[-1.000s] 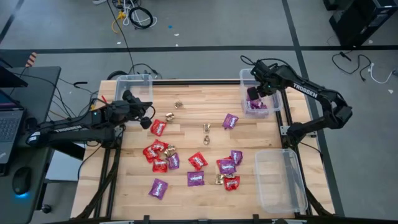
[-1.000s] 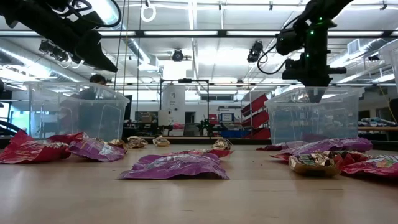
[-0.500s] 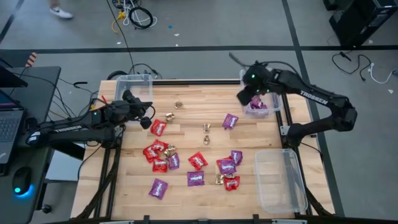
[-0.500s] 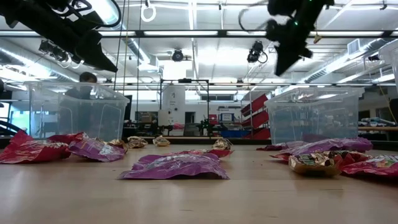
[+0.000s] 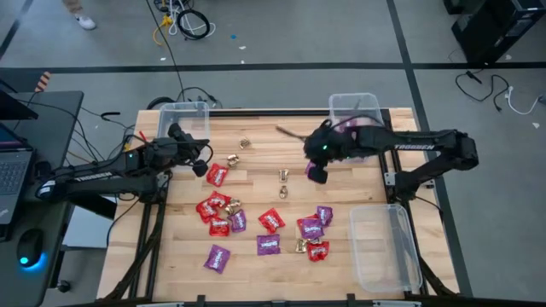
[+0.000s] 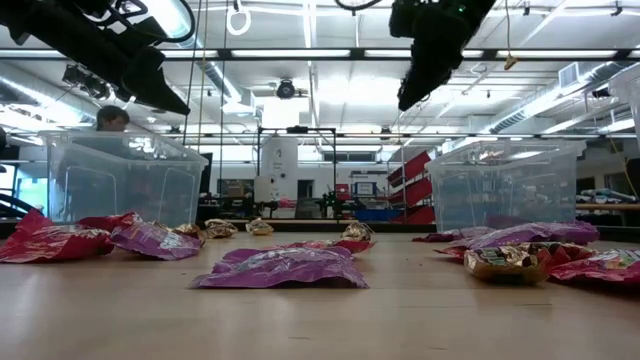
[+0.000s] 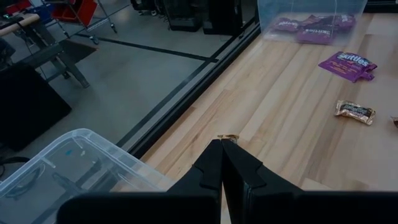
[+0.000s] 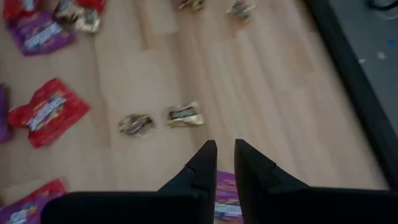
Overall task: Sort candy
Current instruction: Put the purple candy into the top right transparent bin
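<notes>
Purple, red and gold wrapped candy (image 5: 271, 220) lies scattered over the lower middle of the pale wooden surface (image 5: 256, 183) in the high view: flat red packets (image 5: 217, 175) toward the left, flat purple packets (image 5: 269, 245) lower down, and small gold foil-wrapped pieces (image 5: 283, 176) near the centre. More purple packets sit inside the clear plastic bin (image 5: 355, 106) at the upper right of the surface. A second clear bin (image 5: 182, 112) stands at the upper left corner and a third (image 5: 384, 247) at the lower right edge.

Over the surface right of centre, the right gripper (image 5: 316, 170) hangs high above a single purple packet (image 8: 227, 202); in its wrist view the two dark fingers (image 8: 203, 163) stand only a narrow slit apart with nothing between them, and the packet shows below their tips. In the low view that gripper is up in the air at the upper middle of the frame.

Off to the left, the left gripper (image 5: 203, 152) waits near the upper-left bin, its fingers pressed together and empty, beside one red packet.
</notes>
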Tool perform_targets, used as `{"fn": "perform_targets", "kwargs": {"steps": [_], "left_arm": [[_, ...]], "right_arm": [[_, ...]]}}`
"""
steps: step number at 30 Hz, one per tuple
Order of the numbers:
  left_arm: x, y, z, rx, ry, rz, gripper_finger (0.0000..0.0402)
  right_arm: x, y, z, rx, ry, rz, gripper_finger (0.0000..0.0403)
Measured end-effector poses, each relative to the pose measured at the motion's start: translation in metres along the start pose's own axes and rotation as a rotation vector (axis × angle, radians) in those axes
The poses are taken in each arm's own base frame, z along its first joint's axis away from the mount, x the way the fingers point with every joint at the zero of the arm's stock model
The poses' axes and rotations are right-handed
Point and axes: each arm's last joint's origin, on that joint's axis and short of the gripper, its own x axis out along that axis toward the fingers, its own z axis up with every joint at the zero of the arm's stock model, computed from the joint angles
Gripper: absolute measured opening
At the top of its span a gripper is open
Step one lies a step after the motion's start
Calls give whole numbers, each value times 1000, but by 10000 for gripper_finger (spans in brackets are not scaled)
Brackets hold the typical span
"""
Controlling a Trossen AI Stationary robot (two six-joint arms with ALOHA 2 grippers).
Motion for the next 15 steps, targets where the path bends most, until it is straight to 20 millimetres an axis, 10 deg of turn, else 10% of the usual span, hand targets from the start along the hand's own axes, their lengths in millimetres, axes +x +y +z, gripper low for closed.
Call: {"fn": "perform_targets", "kwargs": {"steps": [15], "left_arm": [[0,0,0,1,3,0,9]], "right_arm": [[80,34,-13,-93,242,-99,66]]}}
